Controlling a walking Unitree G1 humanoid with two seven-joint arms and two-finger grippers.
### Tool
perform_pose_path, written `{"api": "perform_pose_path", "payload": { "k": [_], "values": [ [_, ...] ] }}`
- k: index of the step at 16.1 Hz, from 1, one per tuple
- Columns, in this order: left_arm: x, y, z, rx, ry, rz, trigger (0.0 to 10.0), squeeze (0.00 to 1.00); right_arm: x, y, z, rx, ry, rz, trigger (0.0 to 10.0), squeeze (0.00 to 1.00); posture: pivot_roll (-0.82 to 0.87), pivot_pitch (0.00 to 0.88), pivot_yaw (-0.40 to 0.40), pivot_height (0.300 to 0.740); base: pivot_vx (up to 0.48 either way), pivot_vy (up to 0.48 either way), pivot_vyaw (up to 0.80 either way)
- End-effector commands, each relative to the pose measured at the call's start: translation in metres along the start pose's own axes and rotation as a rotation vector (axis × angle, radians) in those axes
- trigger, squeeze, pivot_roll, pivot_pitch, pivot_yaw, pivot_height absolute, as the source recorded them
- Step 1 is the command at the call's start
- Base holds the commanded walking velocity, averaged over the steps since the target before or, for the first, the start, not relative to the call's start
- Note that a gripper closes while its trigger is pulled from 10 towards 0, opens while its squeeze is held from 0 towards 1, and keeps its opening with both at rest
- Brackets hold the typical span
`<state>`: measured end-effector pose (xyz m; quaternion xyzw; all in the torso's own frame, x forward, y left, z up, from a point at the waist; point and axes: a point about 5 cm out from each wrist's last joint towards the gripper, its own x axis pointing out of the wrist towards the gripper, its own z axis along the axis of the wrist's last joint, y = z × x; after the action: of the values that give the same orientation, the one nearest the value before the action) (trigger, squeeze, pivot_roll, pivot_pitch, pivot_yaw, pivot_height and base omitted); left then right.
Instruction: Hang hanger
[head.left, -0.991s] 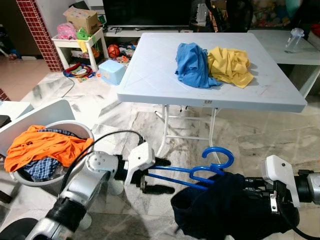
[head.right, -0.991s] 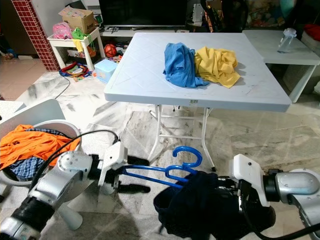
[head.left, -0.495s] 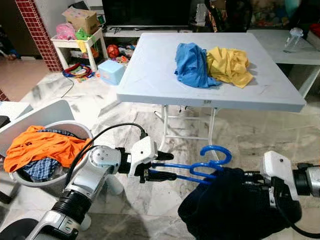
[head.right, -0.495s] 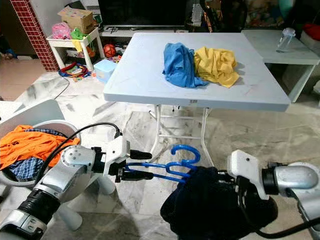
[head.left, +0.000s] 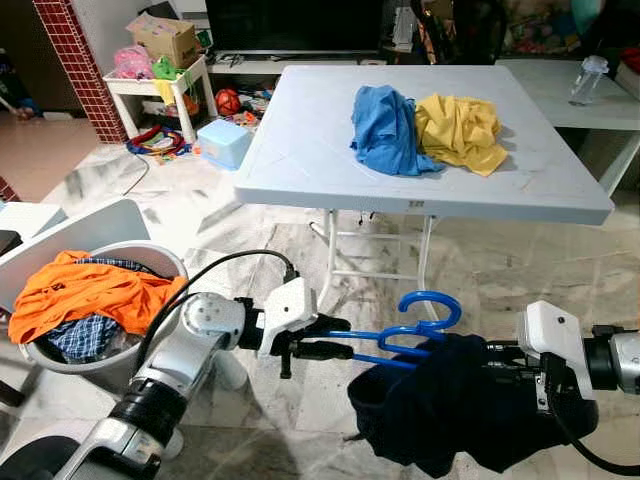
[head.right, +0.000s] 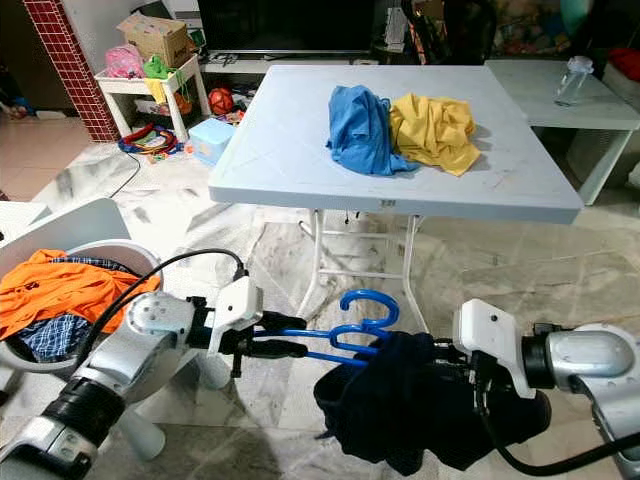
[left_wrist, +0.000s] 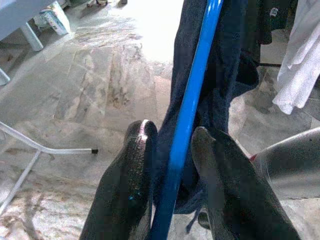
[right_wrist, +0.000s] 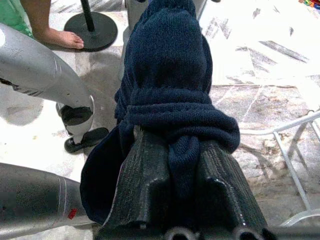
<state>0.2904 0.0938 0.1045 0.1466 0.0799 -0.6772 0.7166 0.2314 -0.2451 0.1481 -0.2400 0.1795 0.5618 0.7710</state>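
While the blue plastic hanger (head.left: 400, 335) is clamped at one end by the left gripper (left_wrist: 172, 165), the dark navy knitted garment (head.left: 450, 405), pinched in the right gripper (right_wrist: 175, 165), has been drawn further along it; dressing looks only partly done, hanging not yet begun.

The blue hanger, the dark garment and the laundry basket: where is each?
blue hanger (head.left: 430, 305), left eye view, on its hook.
dark garment (head.left: 455, 405), left eye view, mid-cloth.
laundry basket (head.left: 150, 253), left eye view, on its rim.
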Motion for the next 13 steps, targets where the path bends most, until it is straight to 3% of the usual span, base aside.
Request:
{"api": "perform_pose_path", "payload": {
  "k": [1, 13],
  "values": [
    [0.002, 0.001, 0.003, 0.026, 0.015, -0.018, 0.0, 0.0, -0.001, -0.002, 0.008, -0.036, -0.019, 0.004, 10.0, 0.0, -0.08, 0.0, 0.025, 0.74, 0.0, 0.0, 0.0],
    [0.014, -0.012, -0.005, 0.012, 0.043, -0.125, 0.0, 0.0, 0.011, -0.002, 0.016, -0.056, -0.052, 0.016, 10.0, 0.0, -0.09, 0.012, 0.022, 0.74, 0.0, 0.0, 0.0]
  ]
}}
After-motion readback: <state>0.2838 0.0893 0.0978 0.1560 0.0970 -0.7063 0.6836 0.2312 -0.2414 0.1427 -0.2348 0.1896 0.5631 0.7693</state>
